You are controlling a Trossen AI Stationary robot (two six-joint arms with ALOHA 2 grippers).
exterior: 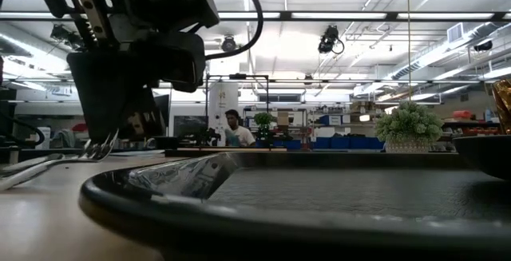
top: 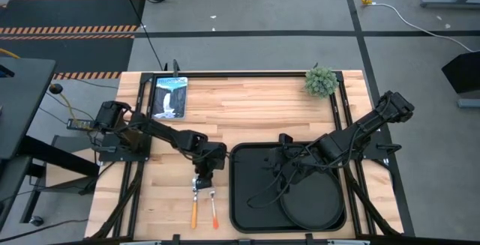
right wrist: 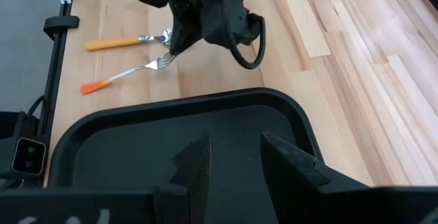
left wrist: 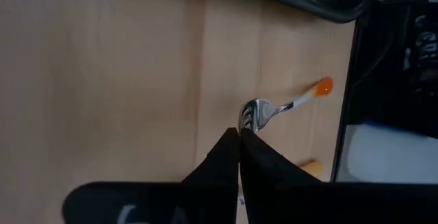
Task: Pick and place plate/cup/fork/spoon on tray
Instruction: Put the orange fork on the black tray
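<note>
The fork [left wrist: 274, 107], with silver tines and a red-orange handle, and the spoon [right wrist: 123, 42], with a yellow-orange handle, lie side by side on the wooden table left of the black tray [top: 234, 192]. My left gripper [left wrist: 239, 136] is shut and points down, its tips between the spoon's bowl [right wrist: 164, 38] and the fork's tines [right wrist: 161, 61]. In the left wrist view its fingers hide most of the spoon. The round black plate [top: 311, 204] lies on the tray's near right part. My right gripper [right wrist: 233, 159] is open and empty above the tray. An amber thing [exterior: 503, 105], perhaps the cup, shows at the low view's right edge. My left gripper's shut fingertips [left wrist: 233, 145] come down from above right beside the fork's tines [left wrist: 252, 114], which lie flat on the table. I cannot tell whether they touch the fork or the spoon hidden beneath them.
A small green plant [top: 321, 81] stands at the table's far right. A picture card [top: 169, 97] lies at the far left. Bare wood lies between them, beyond the tray. A person [exterior: 233, 129] shows far off in the room.
</note>
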